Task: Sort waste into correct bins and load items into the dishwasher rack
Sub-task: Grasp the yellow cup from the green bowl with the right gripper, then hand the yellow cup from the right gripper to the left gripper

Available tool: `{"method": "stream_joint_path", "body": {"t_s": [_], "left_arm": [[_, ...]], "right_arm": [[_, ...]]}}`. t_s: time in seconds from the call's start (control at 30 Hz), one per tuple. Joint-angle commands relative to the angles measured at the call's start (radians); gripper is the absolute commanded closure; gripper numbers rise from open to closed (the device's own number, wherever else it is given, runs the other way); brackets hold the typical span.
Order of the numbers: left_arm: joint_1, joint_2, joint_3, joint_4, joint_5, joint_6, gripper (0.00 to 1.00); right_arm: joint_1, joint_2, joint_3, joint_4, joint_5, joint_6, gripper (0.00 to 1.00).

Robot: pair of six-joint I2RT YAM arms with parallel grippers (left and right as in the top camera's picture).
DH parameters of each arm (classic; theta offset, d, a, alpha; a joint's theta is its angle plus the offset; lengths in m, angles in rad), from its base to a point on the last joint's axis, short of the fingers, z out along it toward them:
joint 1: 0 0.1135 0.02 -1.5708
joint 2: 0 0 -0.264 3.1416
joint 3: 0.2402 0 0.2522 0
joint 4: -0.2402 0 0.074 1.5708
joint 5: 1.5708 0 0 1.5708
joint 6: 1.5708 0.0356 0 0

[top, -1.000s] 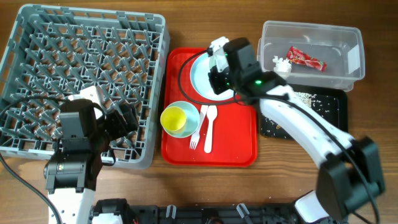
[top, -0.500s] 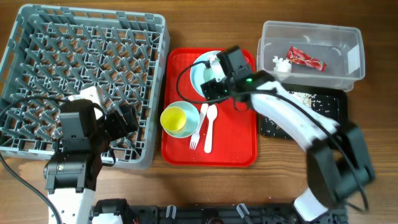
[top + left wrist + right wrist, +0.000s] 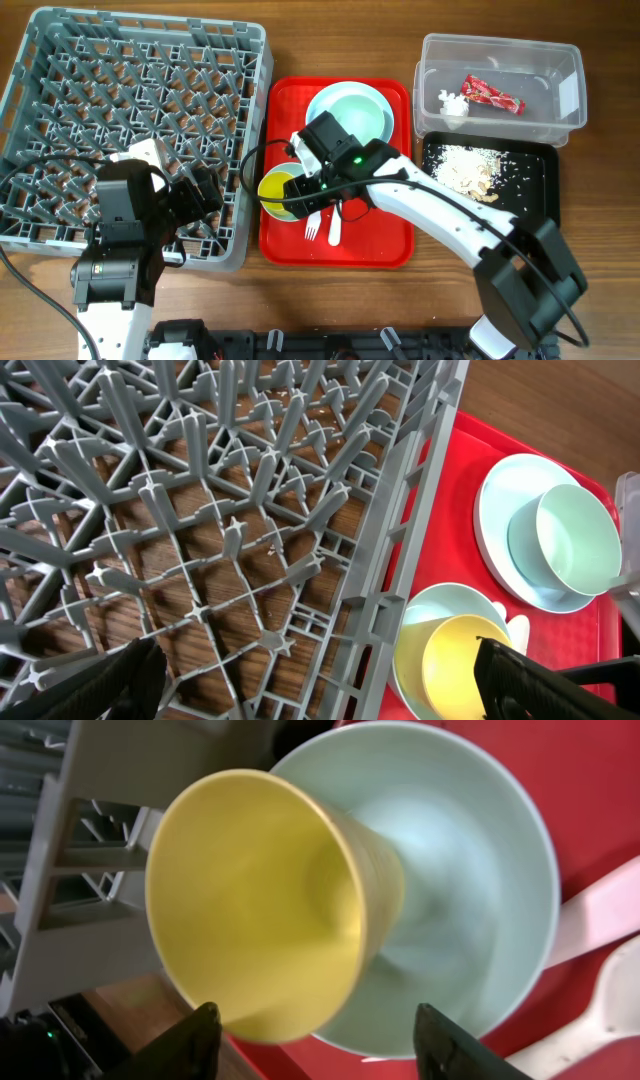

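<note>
The yellow cup (image 3: pixel 278 187) stands inside the pale blue bowl (image 3: pixel 300 207) at the front left of the red tray (image 3: pixel 385 245). My right gripper (image 3: pixel 300 183) hovers over the cup, open. In the right wrist view its fingertips (image 3: pixel 190 1038) flank the cup (image 3: pixel 260 900) and bowl (image 3: pixel 470 890), touching neither. The pale green bowl (image 3: pixel 358 112) rests on the pale blue plate (image 3: pixel 318 108). The white fork (image 3: pixel 318 218) and spoon (image 3: pixel 335 215) lie beside the cup. My left gripper (image 3: pixel 200 190) is open over the dishwasher rack (image 3: pixel 140 60).
The clear tub (image 3: pixel 500 125) at the back right holds the red-and-white wrapper (image 3: pixel 492 93) and the white tissue (image 3: pixel 452 103). In front of it, the black tray (image 3: pixel 530 200) carries loose crumbs (image 3: pixel 465 170). The left wrist view looks down on rack pegs (image 3: pixel 230 510) and the tray's edge (image 3: pixel 440 490).
My right arm has swung from the plate at the back of the red tray to the front left, over the yellow cup, and its jaws have opened. The left arm has not moved.
</note>
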Motion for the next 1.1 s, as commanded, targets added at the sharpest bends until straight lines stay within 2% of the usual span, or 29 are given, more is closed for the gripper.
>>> {"method": "stream_joint_path", "body": {"t_s": [0.0,0.03,0.1,0.13,0.27,0.37,0.43,0.47,0.5,0.57,0.63,0.7,0.83,0.97,1.07], "left_arm": [[0.000,0.001,0.019,0.000,-0.002,-0.005,0.00],[0.000,0.001,0.019,0.000,-0.002,-0.005,0.00],[0.000,0.001,0.019,0.000,-0.002,-0.005,0.00],[0.000,0.001,0.019,0.000,-0.002,-0.005,0.00],[0.000,0.001,0.019,0.000,0.007,-0.006,0.00],[0.000,0.006,0.019,0.025,0.152,-0.011,0.00],[0.000,0.038,0.019,0.096,0.356,-0.063,0.00],[0.000,0.065,0.019,0.144,0.468,-0.062,0.00],[0.000,0.084,0.019,0.182,0.547,-0.062,0.00],[0.000,0.154,0.019,0.359,0.841,-0.062,0.01],[0.000,0.204,0.019,0.500,0.972,-0.117,0.00],[-0.022,0.256,0.019,0.633,0.996,-0.203,0.00],[-0.144,0.301,0.019,0.851,1.004,-0.232,0.00],[-0.236,0.303,0.019,1.015,1.001,-0.288,0.00],[-0.273,0.303,0.019,1.040,0.993,-0.294,0.00]], "right_arm": [[0.003,0.035,0.004,0.018,0.045,0.064,0.62],[0.003,0.032,0.004,0.030,0.062,0.080,0.67],[-0.008,0.014,0.008,0.039,0.100,0.080,0.91],[-0.027,-0.011,0.008,0.035,0.102,0.079,0.96],[-0.135,-0.175,0.008,0.014,0.091,0.073,0.96],[-0.277,-0.312,0.008,0.017,-0.056,0.073,0.96],[-0.400,-0.339,0.008,0.017,-0.276,0.072,0.96],[-0.472,-0.329,0.008,0.017,-0.446,0.073,0.96],[-0.502,-0.322,0.006,0.019,-0.534,0.072,0.96],[-0.561,-0.290,0.006,0.036,-0.732,0.073,0.96],[-0.563,-0.275,0.005,0.064,-0.828,0.072,0.96],[-0.559,-0.269,0.005,0.089,-0.895,0.073,0.96],[-0.555,-0.269,0.005,0.092,-0.945,0.075,0.96],[-0.545,-0.269,0.005,0.092,-0.989,0.076,0.96],[-0.517,-0.269,0.005,0.101,-1.026,0.076,0.96]]}}
